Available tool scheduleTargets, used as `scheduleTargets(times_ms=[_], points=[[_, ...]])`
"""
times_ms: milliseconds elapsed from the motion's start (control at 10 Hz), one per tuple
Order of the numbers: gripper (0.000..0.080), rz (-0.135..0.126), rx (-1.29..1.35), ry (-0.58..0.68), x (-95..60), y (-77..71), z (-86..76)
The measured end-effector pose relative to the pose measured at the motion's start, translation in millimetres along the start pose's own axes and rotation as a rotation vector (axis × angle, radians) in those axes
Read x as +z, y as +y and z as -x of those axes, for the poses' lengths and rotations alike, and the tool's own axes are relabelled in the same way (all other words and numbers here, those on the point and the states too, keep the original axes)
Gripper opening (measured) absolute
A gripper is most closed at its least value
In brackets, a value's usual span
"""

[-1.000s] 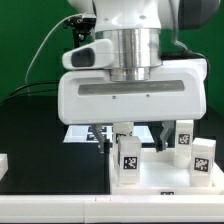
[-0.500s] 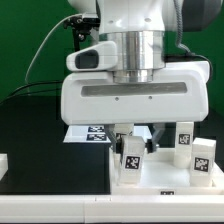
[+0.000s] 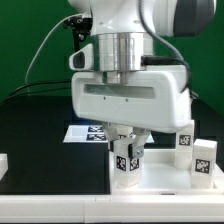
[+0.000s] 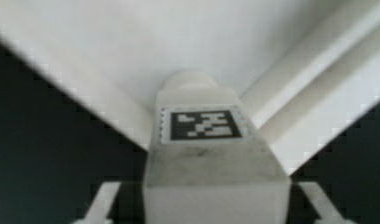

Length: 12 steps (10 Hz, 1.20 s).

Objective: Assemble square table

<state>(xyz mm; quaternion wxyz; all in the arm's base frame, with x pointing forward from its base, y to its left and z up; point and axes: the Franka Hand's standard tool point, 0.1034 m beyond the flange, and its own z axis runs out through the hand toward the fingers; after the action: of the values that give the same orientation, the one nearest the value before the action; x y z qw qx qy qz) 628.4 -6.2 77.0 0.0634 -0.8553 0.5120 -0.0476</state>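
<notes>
My gripper (image 3: 127, 150) is shut on a white peg leg (image 3: 127, 164) that carries a black-and-white tag. The leg stands upright at the near edge of the white tabletop (image 3: 160, 186); I cannot tell whether its base still touches the panel. Two more tagged legs (image 3: 184, 140) (image 3: 204, 160) stand on the tabletop at the exterior view's right. In the wrist view the held leg (image 4: 208, 125) fills the middle, with a finger (image 4: 109, 205) on either side of it and the tabletop (image 4: 98, 70) behind.
The marker board (image 3: 88, 132) lies flat on the black table behind the gripper. A small white block (image 3: 3, 166) sits at the exterior view's left edge. A green wall and a black cable stand behind the arm.
The jaws went from wide open to shut on the leg. Since then the hand has turned and shifted slightly toward the exterior view's left, the leg with it.
</notes>
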Motion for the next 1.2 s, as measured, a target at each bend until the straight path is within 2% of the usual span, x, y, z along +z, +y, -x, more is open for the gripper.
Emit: scheduleTargets(times_ms=[100, 300, 500, 600, 700, 800, 900, 1000, 1200], points=[[0.0288, -0.017, 0.121, -0.030, -2.7, -2.3, -2.6], [0.0288, -0.003, 0.202, -0.048, -1.7, -1.7, -1.3], [0.0289, -0.002, 0.187, -0.048, -1.1, -1.4, -1.2], [0.0470, 0.002, 0.087, -0.049, -1.1, -0.8, -1.1], [0.0602, 0.004, -0.064, -0.059, -1.4, -0.4, -0.6], [0.0602, -0.002, -0.227, -0.074, -2.5, 0.7, -2.9], [0.0638, 0.004, -0.390, -0.126, -2.5, 3.5, -1.2], [0.0648, 0.006, -0.451, -0.158, -0.3, 3.8, 3.6], [0.0649, -0.004, -0.601, -0.158, -0.1, 4.5, 2.5]])
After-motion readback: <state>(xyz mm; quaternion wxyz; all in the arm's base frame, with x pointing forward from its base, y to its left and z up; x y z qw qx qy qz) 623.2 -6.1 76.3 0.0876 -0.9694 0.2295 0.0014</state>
